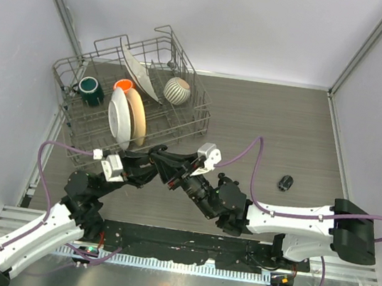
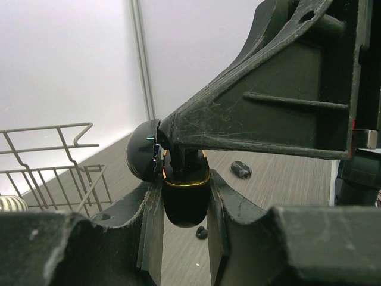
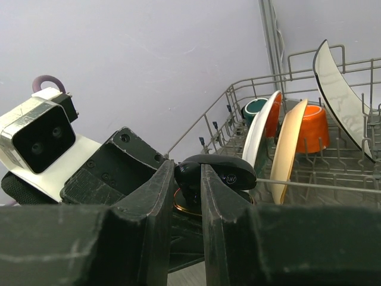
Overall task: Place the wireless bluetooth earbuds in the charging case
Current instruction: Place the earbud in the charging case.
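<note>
1. The dish rack (image 1: 78, 126) stands at the far left of the table and holds plates, a green mug and an orange cup. Every place below is given from this rack.
2. Just off the rack's near right corner, the left gripper (image 2: 185, 189) is clamped on the lower shell of the charging case (image 2: 186, 208). The case is held above the table with its gold-rimmed mouth facing up. Its lid (image 2: 141, 158) is swung open toward the rack.
3. The case is glossy, hard and rounded, so it probably slips easily. The flat-sided hold on the lower shell, below the rim, looks like the sound one.
4. Directly over the case mouth, the right gripper (image 3: 186, 173) pinches a small black earbud (image 3: 189, 179). The bud end sits between its fingers and the stem points down into the case.
5. The earbud is tiny and light, and likely to twist or pop out under a hard squeeze. A gentle hold on the bud end that leaves the stem free suits it best.
6. Well to the right of the rack, a loose earbud (image 1: 285, 182) lies on the bare wood table (image 1: 266, 118). It is too small to make out in detail.
</note>
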`<control>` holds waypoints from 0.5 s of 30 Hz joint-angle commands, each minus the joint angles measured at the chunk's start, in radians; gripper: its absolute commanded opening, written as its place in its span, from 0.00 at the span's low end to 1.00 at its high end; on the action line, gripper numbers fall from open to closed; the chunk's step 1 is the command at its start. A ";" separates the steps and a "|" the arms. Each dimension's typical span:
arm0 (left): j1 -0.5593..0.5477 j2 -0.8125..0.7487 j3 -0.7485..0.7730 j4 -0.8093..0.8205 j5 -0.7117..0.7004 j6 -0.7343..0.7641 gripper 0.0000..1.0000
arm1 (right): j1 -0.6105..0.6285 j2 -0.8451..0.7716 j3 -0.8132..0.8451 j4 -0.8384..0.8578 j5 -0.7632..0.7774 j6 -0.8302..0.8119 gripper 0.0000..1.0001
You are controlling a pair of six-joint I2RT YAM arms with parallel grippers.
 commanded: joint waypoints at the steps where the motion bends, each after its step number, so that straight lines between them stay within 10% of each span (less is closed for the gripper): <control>1: 0.001 -0.036 0.020 0.094 -0.013 0.007 0.00 | 0.006 -0.029 0.026 -0.084 0.058 -0.055 0.01; 15: 0.001 -0.034 0.026 0.074 -0.008 0.015 0.00 | 0.006 -0.056 0.047 -0.185 0.060 -0.083 0.16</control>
